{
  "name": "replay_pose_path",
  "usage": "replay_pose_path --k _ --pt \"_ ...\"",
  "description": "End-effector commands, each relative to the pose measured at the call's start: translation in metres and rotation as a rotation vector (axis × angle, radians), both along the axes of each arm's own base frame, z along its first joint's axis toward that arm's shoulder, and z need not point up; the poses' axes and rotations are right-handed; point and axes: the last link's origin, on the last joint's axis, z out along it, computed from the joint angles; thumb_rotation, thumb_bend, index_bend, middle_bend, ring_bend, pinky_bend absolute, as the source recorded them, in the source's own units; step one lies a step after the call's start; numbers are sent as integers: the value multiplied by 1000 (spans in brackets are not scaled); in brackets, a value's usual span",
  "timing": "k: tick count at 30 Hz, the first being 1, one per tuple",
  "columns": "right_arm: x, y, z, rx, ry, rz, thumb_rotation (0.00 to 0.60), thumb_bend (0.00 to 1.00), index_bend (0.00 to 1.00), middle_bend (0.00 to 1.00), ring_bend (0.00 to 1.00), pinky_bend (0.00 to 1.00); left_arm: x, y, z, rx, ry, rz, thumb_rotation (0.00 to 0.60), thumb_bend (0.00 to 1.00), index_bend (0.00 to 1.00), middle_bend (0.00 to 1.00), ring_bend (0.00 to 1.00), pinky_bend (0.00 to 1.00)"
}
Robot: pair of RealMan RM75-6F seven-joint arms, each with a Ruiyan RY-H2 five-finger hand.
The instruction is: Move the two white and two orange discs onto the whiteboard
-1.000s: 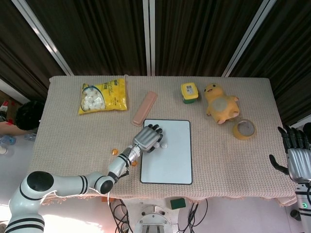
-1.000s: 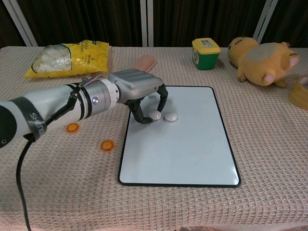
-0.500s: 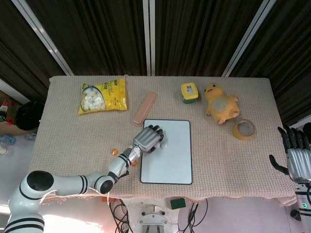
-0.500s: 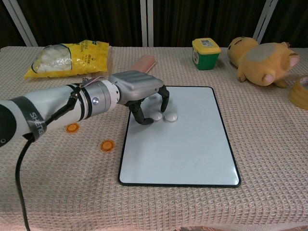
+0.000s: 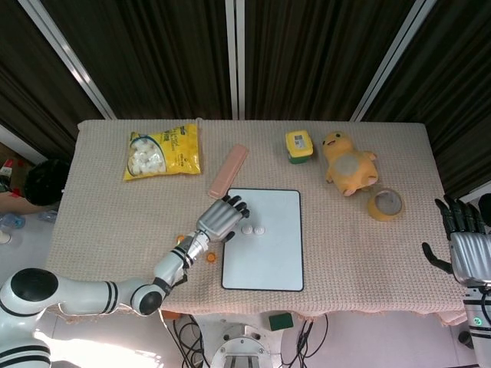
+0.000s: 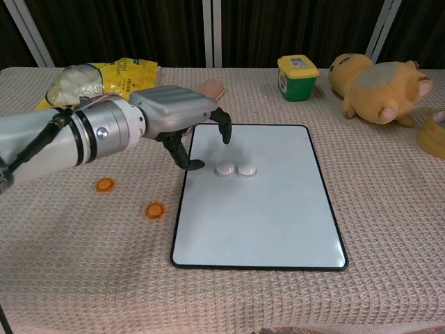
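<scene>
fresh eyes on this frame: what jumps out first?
Probably the silver left hand with dark fingers, holding nothing, hovering over the far-left corner of the flat white whiteboard at table centre. Just right of it, two small white discs lie side by side on the board, while two small orange discs sit on the beige woven cloth left of it.

A lab: cloth-covered test table (image 5: 115, 207) before dark curtains (image 5: 307, 54), cables below.

Left robot hand (image 6: 182, 118) hovers palm-down, fingers loosely curled — right robot hand (image 5: 466, 249) spread, empty.
</scene>
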Motion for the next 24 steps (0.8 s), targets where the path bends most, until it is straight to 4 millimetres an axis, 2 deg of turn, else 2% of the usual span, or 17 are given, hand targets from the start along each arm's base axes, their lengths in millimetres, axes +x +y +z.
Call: replay_pose_path --k 1,6,10,14,24 --pt "1 -1 -1 4 -1 4 596 317 0 0 0 0 -28 -16 34 65 26 33 599 286 314 235 131 242" --pt "2 2 -4 15 1 15 596 317 0 0 0 0 -68 -42 57 97 64 80 598 281 319 235 131 242" --pt "1 3 -5 19 0 12 597 316 0 0 0 0 -97 -54 64 95 76 141 600 256 324 235 131 242" --pt "2 3 -4 24 7 17 594 317 0 0 0 0 -108 -61 64 84 66 164 600 250 324 235 131 245" --pt "5 5 0 17 13 27 597 317 0 0 0 0 -132 -60 49 109 52 195 600 249 330 236 131 248"
